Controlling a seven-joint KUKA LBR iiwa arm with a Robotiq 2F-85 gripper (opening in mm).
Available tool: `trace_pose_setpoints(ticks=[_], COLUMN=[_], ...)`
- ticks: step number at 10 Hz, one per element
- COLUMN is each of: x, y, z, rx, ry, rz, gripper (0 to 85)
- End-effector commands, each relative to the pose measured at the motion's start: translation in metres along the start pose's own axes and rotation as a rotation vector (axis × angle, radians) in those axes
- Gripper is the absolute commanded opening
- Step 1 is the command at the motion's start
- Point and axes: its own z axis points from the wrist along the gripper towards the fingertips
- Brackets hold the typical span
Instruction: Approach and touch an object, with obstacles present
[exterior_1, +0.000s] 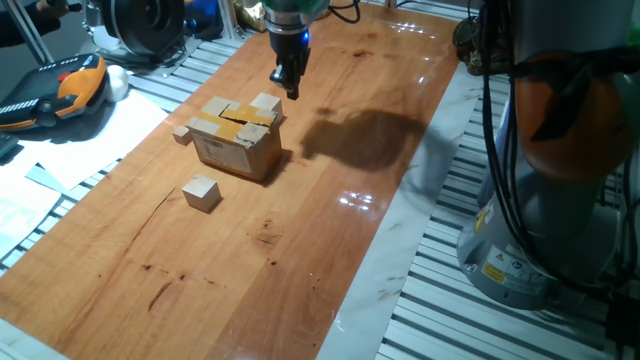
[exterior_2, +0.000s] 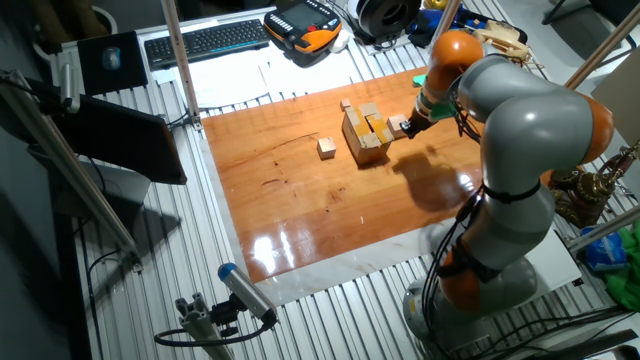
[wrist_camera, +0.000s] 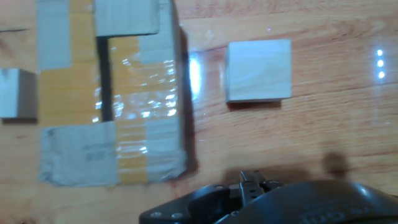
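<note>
The object, a pale wooden cube (exterior_1: 266, 105) (exterior_2: 398, 125) (wrist_camera: 258, 70), sits on the wooden table right behind the taped cardboard box (exterior_1: 237, 137) (exterior_2: 365, 135) (wrist_camera: 112, 93). My gripper (exterior_1: 291, 90) (exterior_2: 412, 122) hangs just above and to the right of that cube. Its fingers look pressed together with nothing between them, and I see no contact with the cube. In the hand view only the dark gripper body (wrist_camera: 267, 202) shows at the bottom edge, with the cube ahead of it.
A second cube-sized block (exterior_1: 201, 192) (exterior_2: 326, 148) lies in front of the box. A tiny block (exterior_1: 181, 133) (exterior_2: 346, 103) (wrist_camera: 15, 93) sits on the box's far side from the cube. The robot's base (exterior_1: 545, 200) stands at the table's right edge.
</note>
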Motion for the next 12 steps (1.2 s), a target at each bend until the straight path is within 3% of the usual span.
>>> trace_pose_setpoints(ticks=[1, 4, 8, 12], x=[-0.002, -0.005, -0.017, -0.016], y=[-0.002, 0.002, 0.011, 0.008], z=[0.002, 0.007, 0.011, 0.011], rx=[0.0, -0.01, 0.033, 0.022], ry=[-0.003, 0.004, -0.014, -0.025], rz=[0.004, 0.037, 0.087, 0.041], gripper=[0.0, 0.0, 0.0, 0.0])
